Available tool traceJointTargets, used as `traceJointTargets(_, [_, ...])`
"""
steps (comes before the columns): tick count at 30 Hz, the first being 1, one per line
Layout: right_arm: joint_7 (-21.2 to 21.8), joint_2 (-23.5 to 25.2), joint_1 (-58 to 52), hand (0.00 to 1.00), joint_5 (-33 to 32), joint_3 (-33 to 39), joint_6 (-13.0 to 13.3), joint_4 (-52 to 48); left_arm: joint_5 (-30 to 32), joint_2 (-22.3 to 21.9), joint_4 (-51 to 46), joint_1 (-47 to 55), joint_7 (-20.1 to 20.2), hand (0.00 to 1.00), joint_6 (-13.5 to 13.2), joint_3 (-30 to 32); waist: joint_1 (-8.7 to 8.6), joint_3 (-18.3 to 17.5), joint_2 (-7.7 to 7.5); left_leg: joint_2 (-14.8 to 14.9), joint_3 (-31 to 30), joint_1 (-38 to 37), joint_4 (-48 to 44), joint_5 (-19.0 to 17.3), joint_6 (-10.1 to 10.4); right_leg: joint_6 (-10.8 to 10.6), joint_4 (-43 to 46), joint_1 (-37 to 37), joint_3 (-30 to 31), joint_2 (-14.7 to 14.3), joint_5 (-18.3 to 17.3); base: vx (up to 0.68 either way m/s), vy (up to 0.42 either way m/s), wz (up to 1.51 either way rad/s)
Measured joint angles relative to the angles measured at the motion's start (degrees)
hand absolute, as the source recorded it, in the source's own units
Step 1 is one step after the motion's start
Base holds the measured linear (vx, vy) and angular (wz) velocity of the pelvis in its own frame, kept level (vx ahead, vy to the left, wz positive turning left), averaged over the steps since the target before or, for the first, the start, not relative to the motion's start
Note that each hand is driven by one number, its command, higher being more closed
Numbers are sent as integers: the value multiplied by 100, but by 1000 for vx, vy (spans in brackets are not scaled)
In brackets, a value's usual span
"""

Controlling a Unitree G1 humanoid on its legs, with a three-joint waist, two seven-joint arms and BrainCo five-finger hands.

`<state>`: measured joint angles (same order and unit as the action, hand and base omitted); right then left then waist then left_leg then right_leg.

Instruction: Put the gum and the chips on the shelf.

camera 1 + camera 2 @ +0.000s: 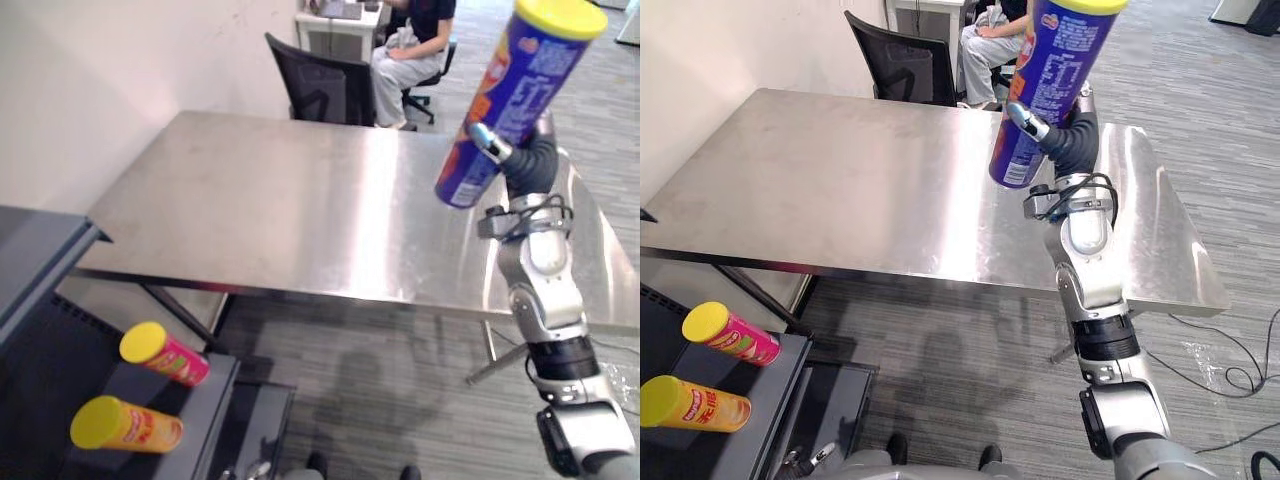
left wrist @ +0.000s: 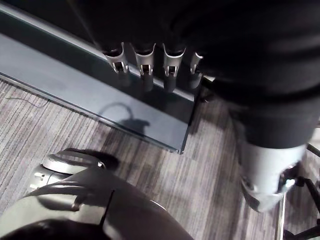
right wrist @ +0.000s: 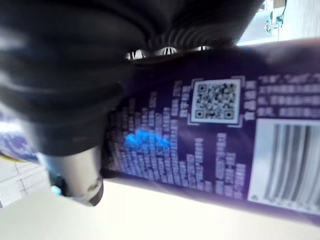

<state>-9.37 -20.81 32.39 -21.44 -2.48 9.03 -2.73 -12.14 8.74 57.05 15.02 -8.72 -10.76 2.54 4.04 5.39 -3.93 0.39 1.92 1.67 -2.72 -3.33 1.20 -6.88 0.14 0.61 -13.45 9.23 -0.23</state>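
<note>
Right eye view: chips can (image 1: pixel 1048 90) is clasped in the curled right hand (image 1: pixel 1068 140), tilted above the table (image 1: pixel 840 180). Left hand (image 2: pixel 145 60) is hung slack, empty. Carry step is judged current; lowering leftward to the shelf (image 1: pixel 35 255) is required.

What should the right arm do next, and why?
Probably swing the blue can left and down toward the shelf. The right hand grips it high over the table, far from the shelf, where a pink can and an orange can lie.
</note>
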Motion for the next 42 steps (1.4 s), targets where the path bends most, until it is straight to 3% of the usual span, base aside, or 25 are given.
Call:
traceJointTargets(21, [237,174,-1146,100,-225,218,149,-362,-30,-5,99,46,-111,0,1,4,-149,-117,14,24,40,-86,-105,-43,19,58,164,31,64,-8,-35,-2,0,-2])
traceJointTargets(26, [235,381,-1535,100,-222,222,179,-457,-299,-9,232,47,-102,0,16,19,-220,-101,46,89,-125,144,-922,-456,57,131,807,-32,-20,15,-444,-72,3,14])
traceJointTargets(29, [235,406,-1689,100,-213,203,275,-624,-490,-80,237,36,-53,0,21,116,-214,6,145,147,-317,500,-1588,-695,90,156,1335,-204,-156,19,-714,-98,-6,28])
traceJointTargets(34, [229,547,-1689,100,-202,29,345,-662,-808,-271,236,32,53,0,21,336,-9,350,295,194,-495,727,-1930,-775,161,191,2029,-438,-260,86,-1051,-123,-44,20])
traceJointTargets(37, [241,848,-1690,100,-110,-195,345,-806,-953,-446,170,9,125,0,15,568,136,534,403,273,-575,892,-1958,-691,192,314,2384,-672,-338,63,-1192,-91,-106,15])
traceJointTargets(40, [375,1058,-1712,100,-108,-287,372,-821,-1269,-631,153,60,174,0,22,824,241,587,507,435,-518,918,-1943,-663,7,422,2458,-610,-559,3,-1332,-55,-132,33])
traceJointTargets(41, [421,1050,-1720,100,-108,-269,411,-840,-1391,-643,156,40,187,0,28,871,238,593,514,665,-192,918,-1904,-664,-295,467,2381,-490,-781,-25,-1355,-21,-168,67])
traceJointTargets(42, [474,1038,-1722,100,-108,-235,436,-853,-1414,-637,160,27,201,0,29,872,226,587,504,774,4,907,-1826,-635,-403,509,2322,-414,-933,-14,-1337,-5,-174,106])
